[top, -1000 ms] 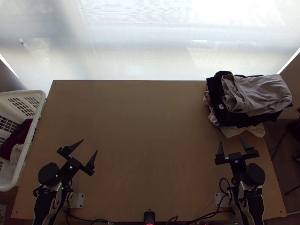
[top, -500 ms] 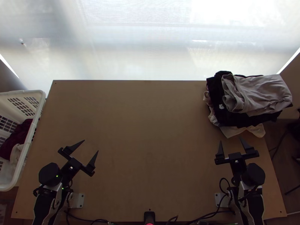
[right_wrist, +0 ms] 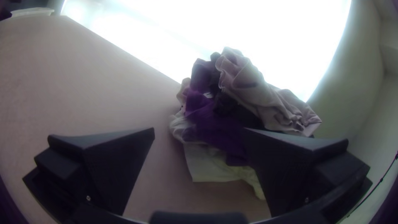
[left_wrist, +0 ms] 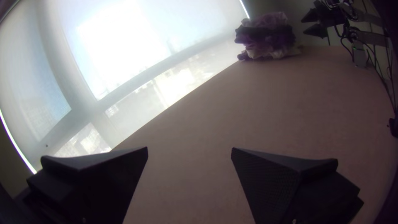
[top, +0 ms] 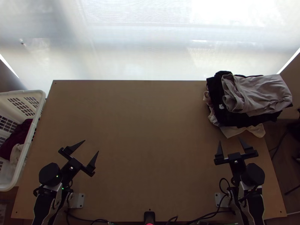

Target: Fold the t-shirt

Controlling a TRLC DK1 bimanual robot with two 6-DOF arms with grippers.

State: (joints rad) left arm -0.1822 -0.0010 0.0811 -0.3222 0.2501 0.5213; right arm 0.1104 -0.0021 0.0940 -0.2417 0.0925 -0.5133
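- Top view up, and I've got my left gripper (top: 91, 146) at the lower left, jaws wide apart, bare wood between them, angled in over the counter (top: 150, 123).
- Across on the other side, here's my right gripper (top: 229, 139), also spread wide, tips pointing at the stack of clothes (top: 232, 131); one tip sits right by its near side, and I can't tell whether they touch.
- The t-shirt: I can't tell which garment it is. The stack covers the far right corner, a greyish garment (top: 262, 92) folded on top, a black garment (top: 240, 119) under it, paler cloth poking out at the bottom.
- Any writing? There's a small white mark (top: 221, 106) on the black one, too small for me to make out.
- Edges now: the far edge runs straight along the pale blind (top: 150, 56), and the stack's upper layers reach out past the right edge in this view.
- Room to move: a broad stretch of wood between my two grippers, running right up to that far edge.
- Over at the left edge, a white basket (top: 32, 137) stands alongside, dark red cloth (top: 17, 138) and a pale cloth (top: 15, 153) bunched inside.
- Down at the near edge, cables (top: 99, 220) trail between the arm bases.
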